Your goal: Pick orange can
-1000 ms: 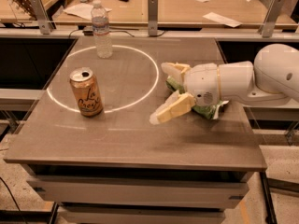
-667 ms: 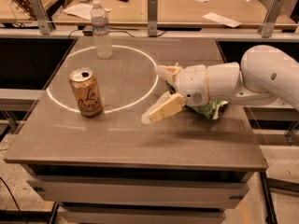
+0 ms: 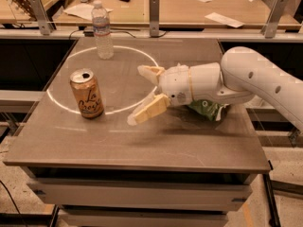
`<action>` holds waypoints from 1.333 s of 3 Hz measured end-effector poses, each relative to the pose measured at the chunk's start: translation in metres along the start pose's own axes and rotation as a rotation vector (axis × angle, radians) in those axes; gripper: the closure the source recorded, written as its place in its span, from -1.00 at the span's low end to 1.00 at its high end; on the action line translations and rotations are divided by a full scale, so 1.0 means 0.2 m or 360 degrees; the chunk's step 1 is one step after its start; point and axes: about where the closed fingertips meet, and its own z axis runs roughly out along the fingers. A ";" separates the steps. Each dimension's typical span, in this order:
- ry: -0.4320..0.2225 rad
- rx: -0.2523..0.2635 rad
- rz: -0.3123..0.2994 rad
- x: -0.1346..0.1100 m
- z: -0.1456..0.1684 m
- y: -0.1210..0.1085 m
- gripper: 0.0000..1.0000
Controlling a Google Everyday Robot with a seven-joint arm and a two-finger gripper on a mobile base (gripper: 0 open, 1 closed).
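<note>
We see the orange can (image 3: 87, 93) standing upright on the left part of the table (image 3: 142, 143), its silver top facing up and its dark cursive lettering turned toward us. It sits on the lower left stretch of the white circle (image 3: 144, 56) drawn on the tabletop, with nothing touching it.

To its right we find the gripper (image 3: 136, 95), reaching in from the right side on the white arm (image 3: 255, 77) and pointing left toward the can. Its two tan fingers (image 3: 150, 109) are spread wide apart, one higher and farther back, the other lower and nearer to us, and they grasp nothing. A clear stretch of bare tabletop lies between the fingertips and the can, so the two are near but apart. A soft shadow lies on the table below the lower finger; that finger is held above the surface, not touching it.

Behind the gripper's white body, partly hidden by it, we see the green-and-white snack bag (image 3: 208, 109) lying on the right part of the table. The clear water bottle (image 3: 102, 30) stands upright at the far left of the table, on the far edge of the circle and well apart from the can
</note>
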 end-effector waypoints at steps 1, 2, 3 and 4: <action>-0.0025 -0.0052 -0.0042 -0.04 0.11 -0.02 -1.00; -0.0041 -0.0076 -0.0026 -0.02 0.22 -0.04 -1.00; -0.0081 -0.0119 -0.0011 0.00 0.33 -0.07 -1.00; -0.0130 -0.0179 -0.0037 -0.02 0.43 -0.08 -1.00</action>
